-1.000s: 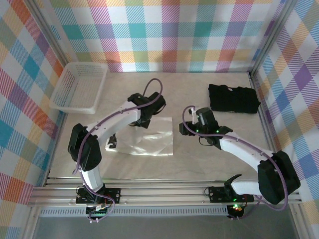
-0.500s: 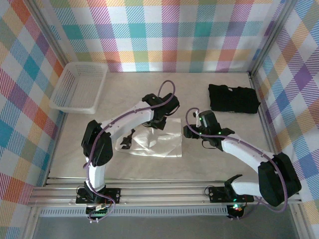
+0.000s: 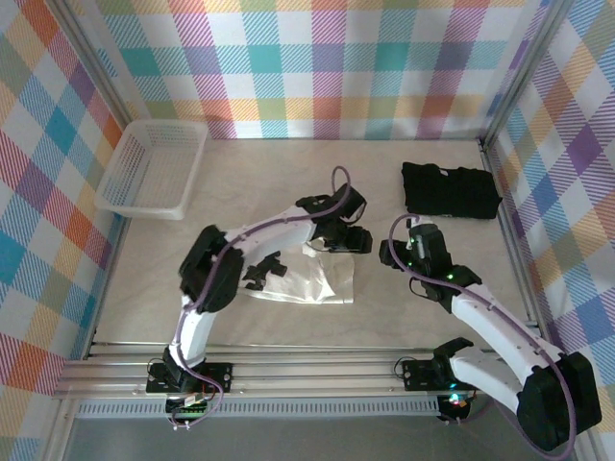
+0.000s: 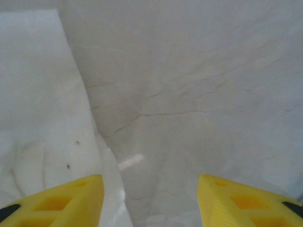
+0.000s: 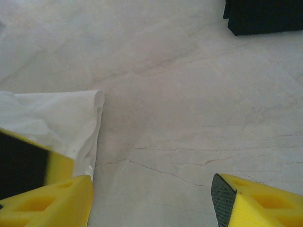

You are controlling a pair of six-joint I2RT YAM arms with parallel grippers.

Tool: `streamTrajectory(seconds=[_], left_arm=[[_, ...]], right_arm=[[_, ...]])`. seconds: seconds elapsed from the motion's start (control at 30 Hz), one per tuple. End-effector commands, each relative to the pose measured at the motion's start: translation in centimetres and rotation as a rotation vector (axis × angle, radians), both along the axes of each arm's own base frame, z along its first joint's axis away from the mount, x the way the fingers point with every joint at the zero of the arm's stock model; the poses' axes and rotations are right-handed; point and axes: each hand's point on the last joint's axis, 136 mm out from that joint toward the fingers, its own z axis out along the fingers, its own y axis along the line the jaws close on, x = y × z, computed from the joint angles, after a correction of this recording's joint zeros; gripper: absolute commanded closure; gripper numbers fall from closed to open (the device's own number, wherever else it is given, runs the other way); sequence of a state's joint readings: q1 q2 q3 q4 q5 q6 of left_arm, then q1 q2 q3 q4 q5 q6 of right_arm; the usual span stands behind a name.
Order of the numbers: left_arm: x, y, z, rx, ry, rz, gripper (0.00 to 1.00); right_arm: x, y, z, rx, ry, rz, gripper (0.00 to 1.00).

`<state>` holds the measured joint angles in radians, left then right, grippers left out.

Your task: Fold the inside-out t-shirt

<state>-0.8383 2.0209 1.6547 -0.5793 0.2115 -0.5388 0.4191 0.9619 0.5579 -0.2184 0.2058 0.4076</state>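
White t-shirt (image 3: 309, 281) lying on table (image 3: 144, 288); left gripper (image 4: 150, 201) spread, empty; right gripper (image 5: 151, 201) spread, empty, beside t-shirt edge.

The t-shirt (image 3: 317, 283) slid right; left fingers (image 4: 61, 201) seemingly opened.

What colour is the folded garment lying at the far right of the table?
Black; the folded cloth garment shows best in the top external view.

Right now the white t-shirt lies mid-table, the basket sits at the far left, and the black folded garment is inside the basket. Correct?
Not quite. The black folded garment is not inside the basket; it lies on the table at the far right, as the top external view shows. The white t-shirt does lie mid-table, and the basket does sit at the far left.
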Motion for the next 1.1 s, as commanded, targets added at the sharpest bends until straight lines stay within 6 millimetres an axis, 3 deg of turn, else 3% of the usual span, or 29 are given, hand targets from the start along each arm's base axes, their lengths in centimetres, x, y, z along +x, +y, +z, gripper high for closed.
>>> streamTrajectory(seconds=[0.0,0.1,0.27,0.4,0.6,0.73,0.83,0.93,1.07], left_arm=[[0.2,3.7,8.2,-0.164,-0.139,0.052,0.42],[-1.0,8.6,8.4,-0.173,-0.167,0.121,0.36],[-2.4,16.1,5.3,-0.124,-0.113,0.31,0.37],[-3.7,20.0,3.5,-0.087,-0.106,0.417,0.37],[-4.7,24.4,3.1,-0.027,-0.131,0.505,0.37],[-5.3,26.0,2.6,0.008,-0.144,0.528,0.37],[-5.5,25.3,2.5,-0.005,-0.145,0.486,0.37],[-5.6,23.3,2.6,-0.028,-0.168,0.407,0.37],[-5.7,18.6,2.7,-0.082,-0.194,0.286,0.37]], right_arm=[[0.7,1.8,0.5,0.067,-0.03,0.062,0.32],[1.5,5.4,1.3,0.162,-0.06,0.213,0.31],[2.4,12.6,1.9,0.174,-0.054,0.507,0.25],[3.1,16.6,-0.2,0.046,-0.024,0.646,0.13],[4.8,19.5,-2.9,-0.224,-0.034,0.684,0.02],[6.5,19.5,-4.1,-0.293,0.004,0.635,0.02],[8.0,17.3,-4.8,-0.314,0.068,0.538,0.08],[9.2,13.3,-5.6,-0.237,0.175,0.413,0.19],[10.2,8.7,-6.1,-0.254,0.253,0.282,0.31]])
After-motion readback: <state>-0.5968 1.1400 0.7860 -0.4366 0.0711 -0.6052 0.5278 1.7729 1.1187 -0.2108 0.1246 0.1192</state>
